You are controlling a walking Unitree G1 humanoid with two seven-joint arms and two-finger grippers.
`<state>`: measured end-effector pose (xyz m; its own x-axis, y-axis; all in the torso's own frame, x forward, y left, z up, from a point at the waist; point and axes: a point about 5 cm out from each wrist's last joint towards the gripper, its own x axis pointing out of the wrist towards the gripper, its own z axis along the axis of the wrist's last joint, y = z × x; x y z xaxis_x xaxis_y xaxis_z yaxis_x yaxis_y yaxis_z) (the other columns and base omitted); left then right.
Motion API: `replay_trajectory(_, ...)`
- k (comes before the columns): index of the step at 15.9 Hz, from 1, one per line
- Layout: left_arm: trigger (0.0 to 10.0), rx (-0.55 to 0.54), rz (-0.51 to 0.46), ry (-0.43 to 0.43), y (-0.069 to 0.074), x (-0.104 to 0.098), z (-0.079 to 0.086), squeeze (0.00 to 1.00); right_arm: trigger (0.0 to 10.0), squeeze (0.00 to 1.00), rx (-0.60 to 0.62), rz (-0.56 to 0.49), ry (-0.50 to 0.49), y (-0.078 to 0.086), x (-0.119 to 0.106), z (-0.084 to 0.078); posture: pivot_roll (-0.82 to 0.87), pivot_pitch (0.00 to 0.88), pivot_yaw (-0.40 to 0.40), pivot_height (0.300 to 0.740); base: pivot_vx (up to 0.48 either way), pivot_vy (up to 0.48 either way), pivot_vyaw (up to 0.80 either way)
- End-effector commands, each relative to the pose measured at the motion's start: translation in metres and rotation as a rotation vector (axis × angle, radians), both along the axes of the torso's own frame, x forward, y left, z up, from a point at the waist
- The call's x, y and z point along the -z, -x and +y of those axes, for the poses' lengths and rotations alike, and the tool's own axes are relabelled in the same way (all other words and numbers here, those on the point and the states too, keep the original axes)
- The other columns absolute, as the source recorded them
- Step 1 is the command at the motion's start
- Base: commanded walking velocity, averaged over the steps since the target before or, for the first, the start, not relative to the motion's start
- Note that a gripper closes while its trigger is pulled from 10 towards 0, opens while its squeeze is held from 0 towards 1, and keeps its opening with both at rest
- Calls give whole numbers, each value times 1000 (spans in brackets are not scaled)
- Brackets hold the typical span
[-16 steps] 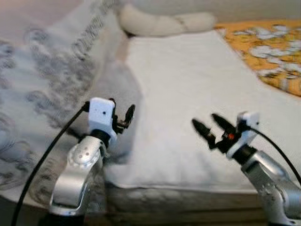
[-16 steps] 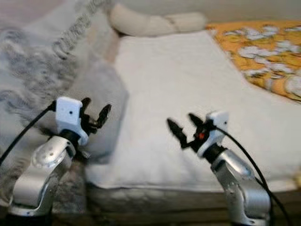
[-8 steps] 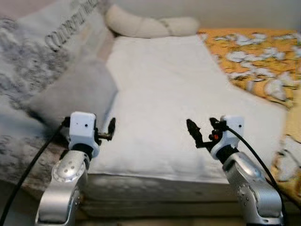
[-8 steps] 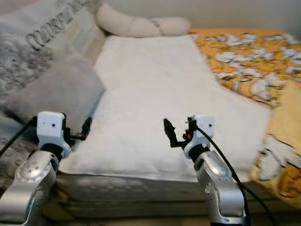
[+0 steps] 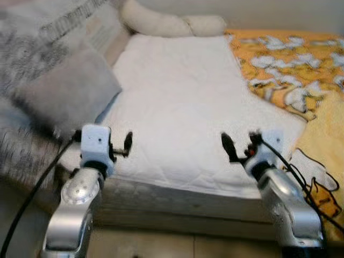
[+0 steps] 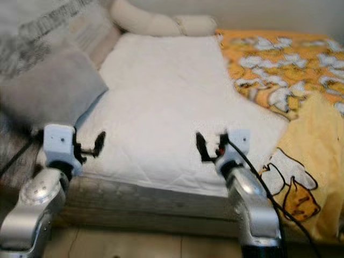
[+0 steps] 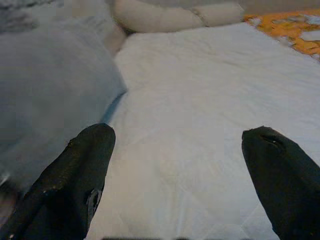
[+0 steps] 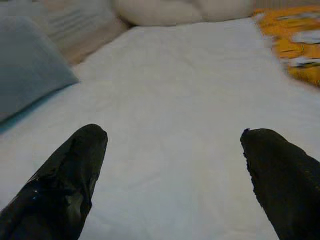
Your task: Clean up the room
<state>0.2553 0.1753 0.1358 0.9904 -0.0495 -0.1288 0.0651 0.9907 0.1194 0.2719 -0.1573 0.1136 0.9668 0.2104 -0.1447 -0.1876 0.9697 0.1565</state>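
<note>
- Both grippers hang over the near edge of the bed, fingers spread wide with nothing between them: the left gripper [image 5: 121, 146] sits at lower left of the head view, the right gripper [image 5: 240, 145] at lower right centre.
- From the left wrist view, the two black fingers [image 7: 75, 180] stand far apart, with white mattress pad showing in the gap.
- From the right wrist view, the fingers [image 8: 70, 180] are likewise well apart above the same pad.
- A white quilted mattress pad [image 5: 183, 102] fills the middle of the frame, running from the near bed edge up to the top.
- A grey pillow [image 5: 67, 91] lies at left, overlapping the pad's left border, just beyond the left gripper.
- A cream bolster [image 5: 172, 24] lies across the top of the pad at upper centre.
- An orange patterned blanket [image 5: 290, 64] covers the upper right; its yellow part [image 6: 301, 172] droops over the bed edge at lower right, beside the right arm.
- A grey patterned throw [image 5: 32, 32] fills the upper left corner, blurred.
</note>
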Motion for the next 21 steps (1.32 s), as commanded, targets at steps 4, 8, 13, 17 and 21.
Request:
replay_trajectory(4,10000,-80,41,82,1,9,8,1000,10000,1000,29,-17,-6,-2,-1,2,-4,0,85,740,0,-480,400)
replay_trajectory(8,10000,-70,-6,101,-7,-3,6,1000,10000,1000,52,-46,-38,-9,-7,-1,6,0,58,740,0,-480,0)
replay_trajectory(13,10000,-35,1,31,-7,0,3,1000,10000,1000,34,-61,-74,-11,-9,7,19,0,56,740,0,-480,0)
replay_trajectory(17,10000,-54,9,24,-4,3,8,1000,10000,1000,14,-62,-72,-9,-8,11,11,0,55,740,0,-480,0)
replay_trajectory(21,10000,-52,10,19,-4,5,7,1000,10000,1000,4,-62,-61,-7,-7,10,8,0,47,740,0,-480,0)
